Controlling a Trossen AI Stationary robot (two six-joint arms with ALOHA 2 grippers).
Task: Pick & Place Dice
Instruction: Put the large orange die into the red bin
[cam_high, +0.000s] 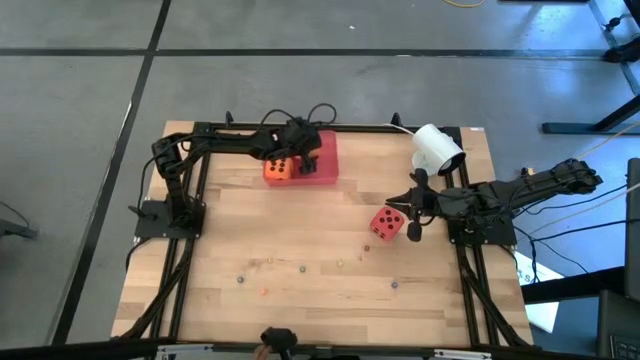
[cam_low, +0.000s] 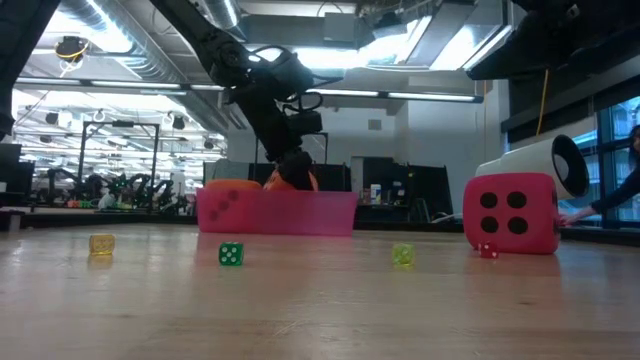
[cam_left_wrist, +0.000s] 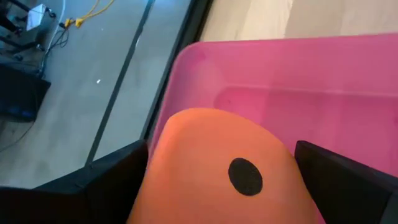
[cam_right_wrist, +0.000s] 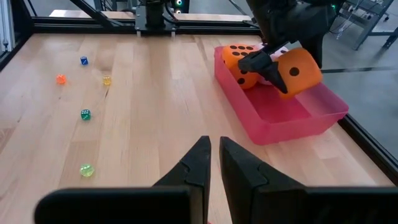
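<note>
Tabletop (cam_high: 300, 300): light wood boards in a dark frame, one arm mounted at each side.

Tray (cam_right_wrist: 292, 124): flat, pink-red, rectangular, at the far edge of the tabletop on the left arm's side.

Orange die, first (cam_right_wrist: 298, 70): over the tray, between the fingers of the left tool (cam_right_wrist: 273, 68). The fingers stand spread wide on either side of it; in the left wrist view one dark pip faces the camera. Whether they press on it I cannot tell.

Orange die, second (cam_right_wrist: 239, 62): in the tray, just beside the first, several pips showing.

Red die (cam_high: 388, 222): on the tabletop outside the tray, near the right arm, four pips on the side seen in the low view.

Right tool (cam_right_wrist: 214, 158): fingers pressed together, holding nothing, high over the tabletop, near the red die.

Small coloured dice (cam_right_wrist: 85, 114): scattered over the near half of the tabletop, well apart from the tray.

White cylinder (cam_high: 438, 148): lying by the right arm's base.
</note>
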